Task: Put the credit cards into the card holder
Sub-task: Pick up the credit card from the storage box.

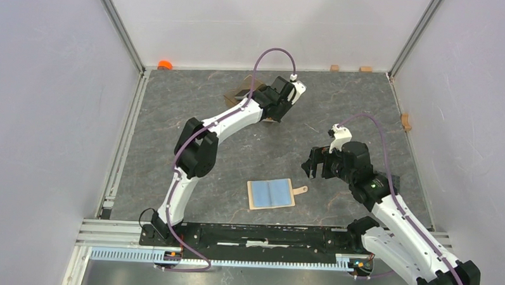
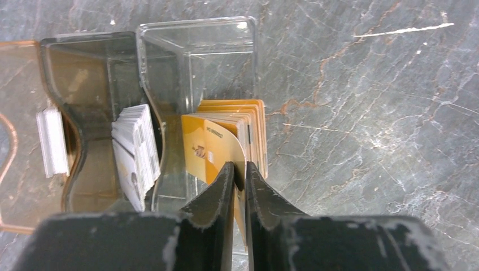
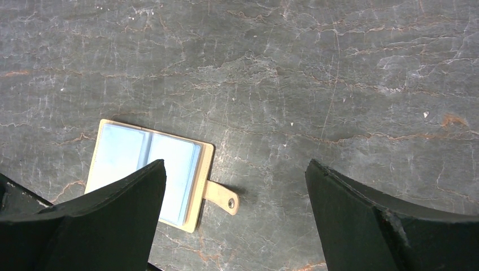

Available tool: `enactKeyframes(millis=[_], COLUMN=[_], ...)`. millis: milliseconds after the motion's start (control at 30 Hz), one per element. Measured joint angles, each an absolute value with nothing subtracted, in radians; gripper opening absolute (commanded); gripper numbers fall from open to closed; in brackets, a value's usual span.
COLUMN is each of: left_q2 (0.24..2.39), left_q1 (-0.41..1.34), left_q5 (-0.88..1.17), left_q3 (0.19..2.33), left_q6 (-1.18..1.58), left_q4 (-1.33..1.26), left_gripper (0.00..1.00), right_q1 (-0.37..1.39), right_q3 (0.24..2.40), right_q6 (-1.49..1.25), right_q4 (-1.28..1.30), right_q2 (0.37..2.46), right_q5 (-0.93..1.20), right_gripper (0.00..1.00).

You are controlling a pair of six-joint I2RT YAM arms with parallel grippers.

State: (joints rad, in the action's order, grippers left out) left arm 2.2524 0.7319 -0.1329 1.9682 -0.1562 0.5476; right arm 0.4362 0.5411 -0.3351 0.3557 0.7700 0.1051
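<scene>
A stack of orange-gold credit cards (image 2: 248, 118) stands on edge in the clear compartment of a divided box (image 2: 195, 39). My left gripper (image 2: 239, 169) is shut on the front orange-gold card (image 2: 210, 148), which bends slightly between the jaws. Silver-grey cards (image 2: 135, 149) lean in the brown-tinted compartment beside it. In the top view the left gripper (image 1: 274, 111) is down over the box (image 1: 238, 91) at the back of the table. The card holder (image 1: 271, 194) lies open near the front, blue pockets up (image 3: 127, 149), snap tab (image 3: 221, 197) to the right. My right gripper (image 3: 236, 164) hovers open behind and to the right of it, holding nothing.
Grey walls enclose the marbled table on three sides. An orange object (image 1: 165, 65) sits in the back left corner. Small wooden blocks lie along the back edge (image 1: 334, 67) and the right edge (image 1: 406, 120). The box's brown compartment at the far left holds white cards.
</scene>
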Motion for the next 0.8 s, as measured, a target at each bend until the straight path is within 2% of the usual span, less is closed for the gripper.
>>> enactKeyframes(millis=[167,500,633,800], left_q2=[2.229,2.032,1.885,1.634], left_q1=[0.733,0.757,0.762,0.760], left_q5=[-0.184,-0.197,-0.118,0.121], left_q3=[1.951,1.871,1.831,1.640], left_q6=[-0.157,-0.140,-0.109,-0.031], left_q4=[0.545,0.562,0.602,0.627], left_gripper=[0.02,0.02,0.02,0.02], right_q1=[0.436,0.436,0.435,0.434], right_q3=[0.541,0.605,0.690,0.757], right_q6=[-0.335,-0.300,-0.260,-0.216], right_q4=[0.358,0.392,0.407,0.392], right_q2=[0.759,0.737,0.733,0.731], right_q5=[0.101,0.081,0.111,0.250], right_gripper=[0.97,0.98,0.98,0.95])
